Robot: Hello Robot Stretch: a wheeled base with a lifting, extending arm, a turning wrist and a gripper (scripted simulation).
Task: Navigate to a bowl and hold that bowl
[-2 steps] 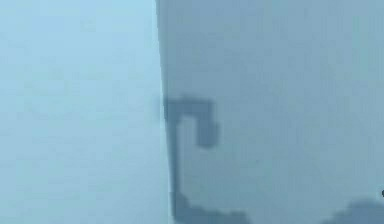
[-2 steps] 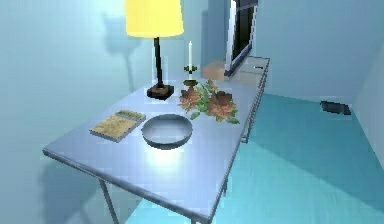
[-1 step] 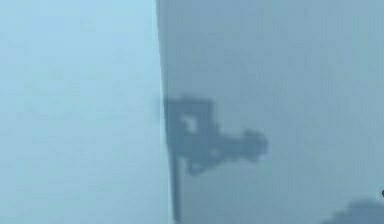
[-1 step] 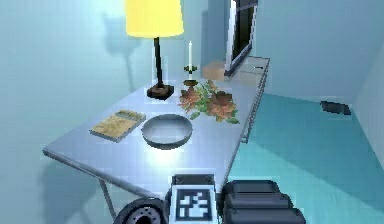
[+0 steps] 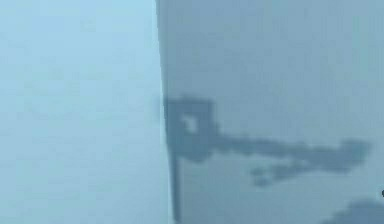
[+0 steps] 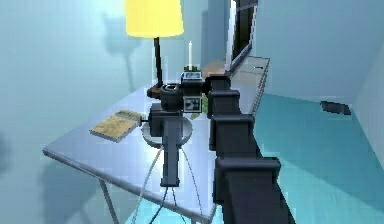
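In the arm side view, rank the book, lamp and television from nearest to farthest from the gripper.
1. Book, on the table, left of the gripper.
2. Lamp, farther back on that table; too close to call against the book.
3. Television, on the stand beyond the table.

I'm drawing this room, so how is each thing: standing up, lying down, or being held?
lamp, standing upright on the table
candle, standing upright
book, lying flat and closed on the table
round grey thing, standing on thin legs in front of the table
gripper, reached out over the table; cannot tell whether it holds anything
television, upright on the low cabinet
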